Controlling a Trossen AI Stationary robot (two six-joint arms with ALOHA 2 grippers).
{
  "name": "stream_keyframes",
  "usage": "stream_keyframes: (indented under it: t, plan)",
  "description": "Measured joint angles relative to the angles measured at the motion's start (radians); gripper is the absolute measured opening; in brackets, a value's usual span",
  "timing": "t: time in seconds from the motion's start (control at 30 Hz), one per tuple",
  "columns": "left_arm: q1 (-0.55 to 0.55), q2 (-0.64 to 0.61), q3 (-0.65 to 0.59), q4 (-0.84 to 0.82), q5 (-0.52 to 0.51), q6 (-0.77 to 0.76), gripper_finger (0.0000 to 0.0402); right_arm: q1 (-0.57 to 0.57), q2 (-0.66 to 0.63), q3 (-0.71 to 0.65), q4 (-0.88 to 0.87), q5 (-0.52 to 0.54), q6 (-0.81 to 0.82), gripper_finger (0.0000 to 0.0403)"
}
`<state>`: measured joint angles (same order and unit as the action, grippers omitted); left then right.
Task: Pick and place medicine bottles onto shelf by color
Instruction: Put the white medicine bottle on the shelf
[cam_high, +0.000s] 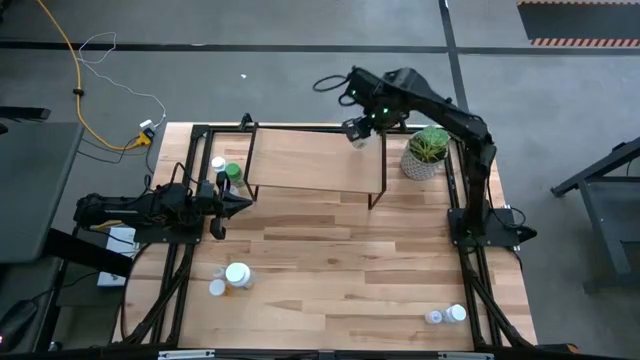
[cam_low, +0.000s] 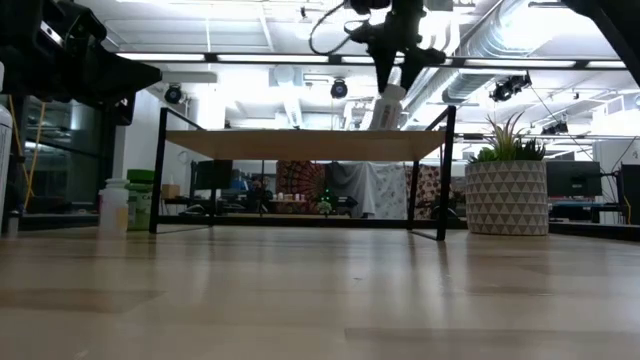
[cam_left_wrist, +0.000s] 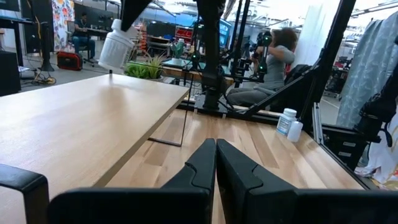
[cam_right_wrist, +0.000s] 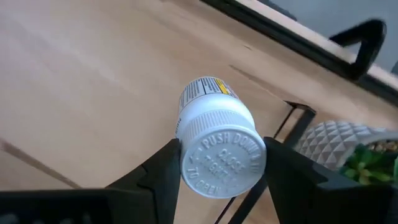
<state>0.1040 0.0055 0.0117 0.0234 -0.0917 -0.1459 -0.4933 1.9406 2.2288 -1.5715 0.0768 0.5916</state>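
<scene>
The right gripper (cam_right_wrist: 221, 163) is closed on a white medicine bottle (cam_right_wrist: 217, 140), squeezing it at the cap, and holds it tilted just above the shelf (cam_high: 310, 160) near its far right corner, probably to set it down with the white ones. The bottle does not touch the board yet. The left gripper (cam_left_wrist: 216, 163) waits at the left edge of the desk (cam_high: 340, 260) with its fingers pressed together and empty. Two more bottles (cam_high: 225, 170) stand by the shelf's left legs; others stay near the front edge

Potted plant (cam_high: 428, 152) by the table's (cam_high: 330, 270) far edge — person (cam_left_wrist: 273, 65) beyond, blurred.
</scene>
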Motion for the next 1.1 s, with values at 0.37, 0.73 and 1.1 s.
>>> stream_keyframes:
  t: [0.37, 0.73, 1.1]
  plan:
    - [0.0, 0.0, 0.0, 0.0, -0.001, 0.0, 0.0003, -0.046, -0.002, 0.0, 0.0, -0.119, 0.008, 0.0177]
    - [0.0, 0.0, 0.0, 0.0, -0.001, 0.0, 0.0003, -0.072, -0.21, -0.232, 0.005, -0.06, -0.011, 0.0178]
    - [0.0, 0.0, 0.0, 0.0, -0.001, 0.0, 0.0003, -0.052, -0.238, -0.313, 0.014, 0.017, -0.017, 0.0179]
